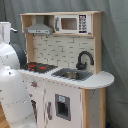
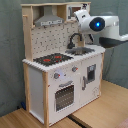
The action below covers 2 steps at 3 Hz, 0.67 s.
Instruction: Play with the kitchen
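You see the kitchen [image 2: 60, 75] standing on a wooden floor [image 2: 107, 110], with the white arm [image 2: 97, 25] in front of it.

Kitchen [image 1: 75, 85] [image 2: 60, 75]: light wood and white, upright, doors shut, black faucet over sink.

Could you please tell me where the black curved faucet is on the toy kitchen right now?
The faucet stands at the back of the silver sink, on the first exterior view's right of the black-red stovetop, below the microwave shelf.
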Available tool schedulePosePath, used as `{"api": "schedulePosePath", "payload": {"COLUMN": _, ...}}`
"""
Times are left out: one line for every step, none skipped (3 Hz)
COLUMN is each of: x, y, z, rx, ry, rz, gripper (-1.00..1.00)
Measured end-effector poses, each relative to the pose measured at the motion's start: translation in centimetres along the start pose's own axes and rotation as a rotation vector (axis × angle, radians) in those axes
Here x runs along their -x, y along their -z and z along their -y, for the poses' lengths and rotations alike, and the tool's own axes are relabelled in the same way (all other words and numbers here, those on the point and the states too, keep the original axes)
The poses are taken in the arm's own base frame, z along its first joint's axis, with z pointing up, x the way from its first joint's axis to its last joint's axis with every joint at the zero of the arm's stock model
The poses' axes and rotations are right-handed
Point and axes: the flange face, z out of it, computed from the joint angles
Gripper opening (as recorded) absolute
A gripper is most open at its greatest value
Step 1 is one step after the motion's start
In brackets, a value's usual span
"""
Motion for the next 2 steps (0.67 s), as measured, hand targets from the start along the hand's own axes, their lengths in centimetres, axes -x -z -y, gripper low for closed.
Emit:
{"api": "schedulePosePath", "payload": {"x": 0.2, "y": -0.7, "z": -2.1, "rx": -0.058, "ry": -0.082, "rz": 0.085, "gripper": 1.00}}
{"api": "schedulePosePath", "payload": {"x": 0.3, "y": -1.9, "z": -3.3, "rx": -0.121, "ry": -0.169, "rz": 0.154, "gripper": 1.00}}
